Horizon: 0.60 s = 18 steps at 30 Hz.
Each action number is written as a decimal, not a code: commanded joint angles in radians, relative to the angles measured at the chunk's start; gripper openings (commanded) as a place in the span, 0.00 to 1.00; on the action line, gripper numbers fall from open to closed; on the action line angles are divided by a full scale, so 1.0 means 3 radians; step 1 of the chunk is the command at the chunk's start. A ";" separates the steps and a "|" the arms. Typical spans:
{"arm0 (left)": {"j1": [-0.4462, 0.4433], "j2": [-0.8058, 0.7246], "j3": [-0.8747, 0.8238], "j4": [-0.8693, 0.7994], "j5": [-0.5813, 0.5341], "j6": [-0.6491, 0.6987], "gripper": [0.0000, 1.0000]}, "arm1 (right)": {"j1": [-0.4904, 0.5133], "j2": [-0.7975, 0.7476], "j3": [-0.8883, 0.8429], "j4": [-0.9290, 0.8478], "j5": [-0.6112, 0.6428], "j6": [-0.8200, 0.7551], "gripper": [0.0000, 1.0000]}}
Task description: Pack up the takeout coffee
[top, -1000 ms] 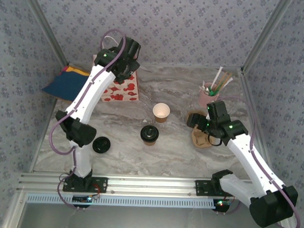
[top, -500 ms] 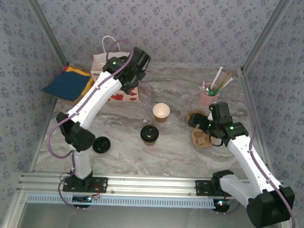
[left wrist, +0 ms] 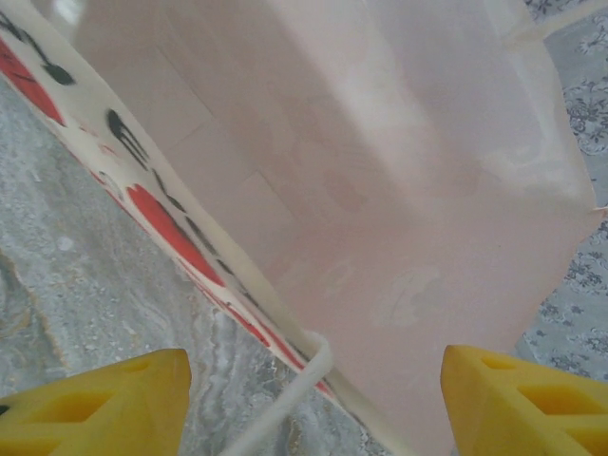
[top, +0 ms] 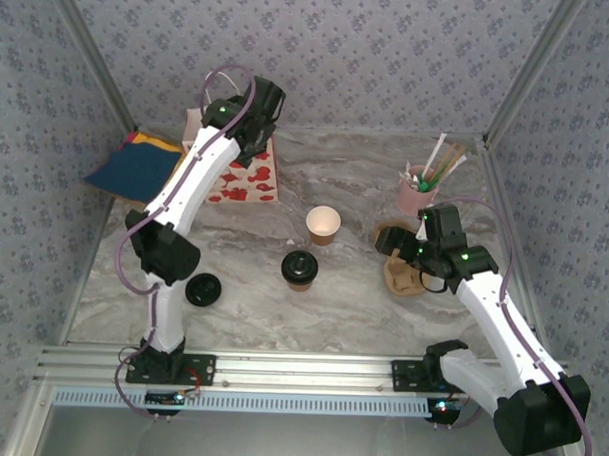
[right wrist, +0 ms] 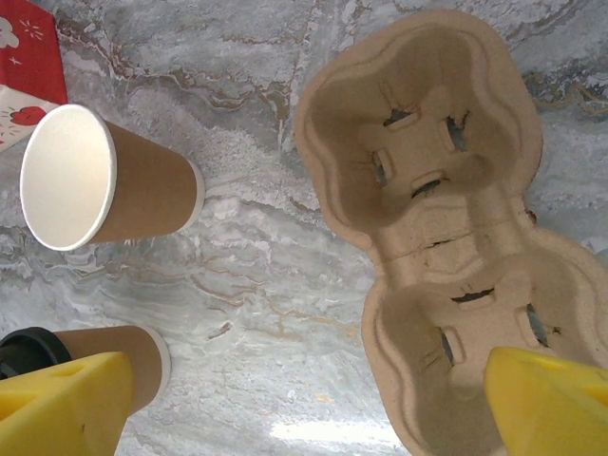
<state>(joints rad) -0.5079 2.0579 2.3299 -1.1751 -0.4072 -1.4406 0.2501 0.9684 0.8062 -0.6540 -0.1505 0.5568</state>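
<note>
lidded coffee cup (top: 300, 269): left of cup carrier (right wrist: 446, 237), awaiting packing. open cup (right wrist: 104, 180): also left of carrier. right gripper (right wrist: 304, 404): over carrier, spread wide, empty. left gripper (left wrist: 309, 399): far left of carrier, at paper bag (left wrist: 380, 190) mouth, wide, empty, probably to open it.

The grey-veined marble worktop (top: 351, 315) carries a tan pulp cup carrier (right wrist: 446, 218) beneath the spread right jaws, an open brown paper cup (right wrist: 104, 176) and a black-lidded cup (right wrist: 104, 340) standing to their left, and a pink cup of straws (top: 418, 192) just beyond them. A red-printed white paper bag (top: 248, 176) lies at the left jaws, its pale inside facing them, a blue, yellow and red cloth (top: 137, 167) to their left and a loose black lid (top: 202, 289) well nearer the robot.
</note>
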 commanded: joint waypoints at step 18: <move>0.0049 -0.0310 -0.0082 -0.0371 0.0322 0.0528 0.04 | -0.0029 0.0009 0.0022 -0.0016 -0.0014 -0.0015 1.00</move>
<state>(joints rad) -0.4973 2.0499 2.3310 -1.2289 -0.3424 -1.3514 0.2481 0.9695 0.8055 -0.6540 -0.1505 0.5568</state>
